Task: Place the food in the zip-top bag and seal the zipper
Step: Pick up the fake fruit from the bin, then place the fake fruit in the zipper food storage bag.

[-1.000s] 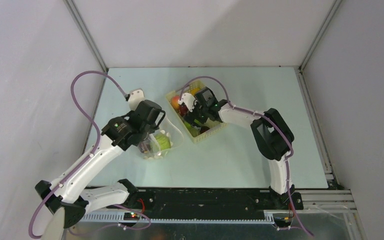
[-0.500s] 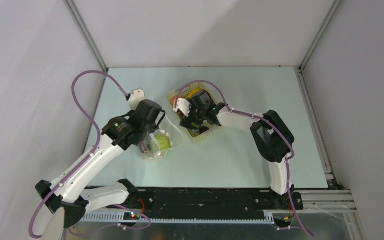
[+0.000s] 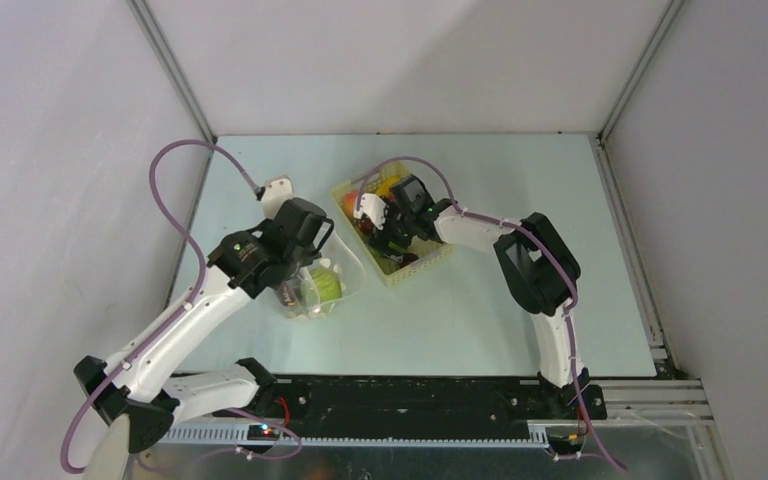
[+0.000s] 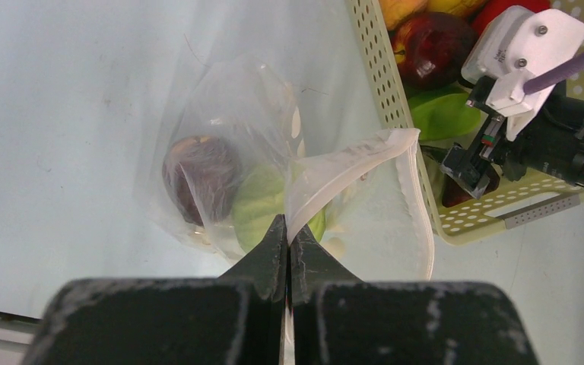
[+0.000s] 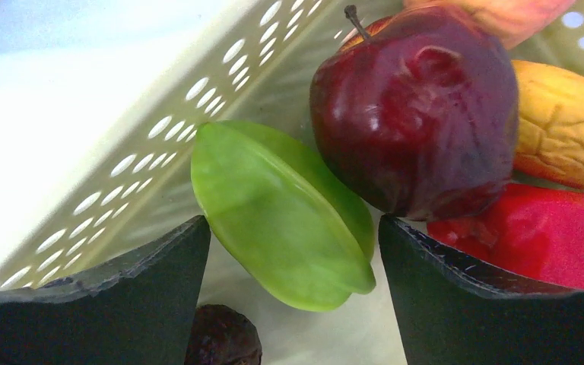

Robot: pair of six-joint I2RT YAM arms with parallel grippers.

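Left wrist cam: left end effector (image 4: 287,228) clamped tight on the mouth edge of the clear crinkly dotted zip-top bag (image 4: 224,99). Its press-seal zipper strip (image 4: 420,205) curls open to the right. Inside the bag: dark red-brown round fruit (image 4: 198,171) & pale green round fruit (image 4: 257,207).

Top cam gives the layout: bag over the pale green bench (image 3: 480,310), just left of the pale yellow slotted plastic basket (image 3: 433,262).

Right wrist cam only: right end effector (image 5: 295,228) spread wide inside the basket, fingers either side of a green ridged toy fruit (image 5: 281,205). Dark red apple (image 5: 418,106) & red pepper (image 5: 536,228) lie beside it. Contact w/ the green piece: can't tell.
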